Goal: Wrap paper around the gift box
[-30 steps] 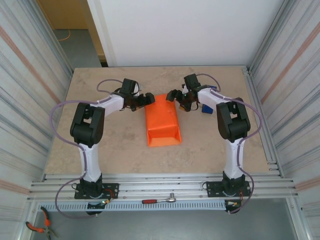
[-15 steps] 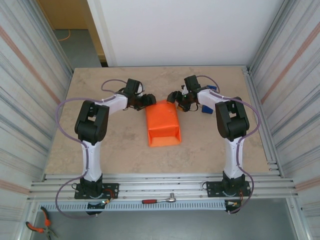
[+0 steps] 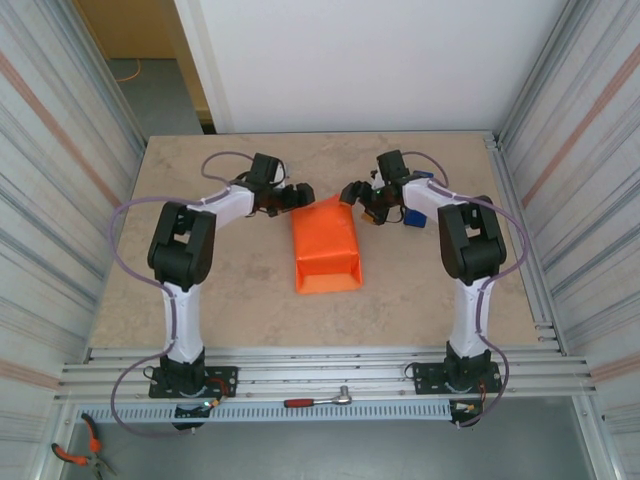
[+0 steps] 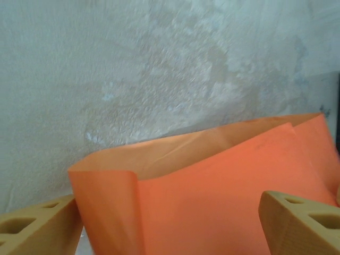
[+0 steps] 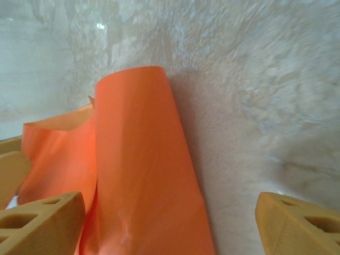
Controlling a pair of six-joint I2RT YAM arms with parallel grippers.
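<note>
Now the left gripper (image 3: 300, 194), jaws wide apart, straddles the far left corner of the paper (image 3: 325, 248), likely to pinch its loose flap. The paper lies folded over, the box hidden, presumably inside; at its far right corner the right gripper (image 3: 349, 191) gapes likewise, nothing gripped.

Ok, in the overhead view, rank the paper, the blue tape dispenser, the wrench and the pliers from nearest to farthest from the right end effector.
1. Paper, just beside the right end effector, mid-table.
2. Blue tape dispenser, to its right, by the arm.
3. Wrench, near rail, centre.
4. Pliers, off the table, near left corner.
</note>
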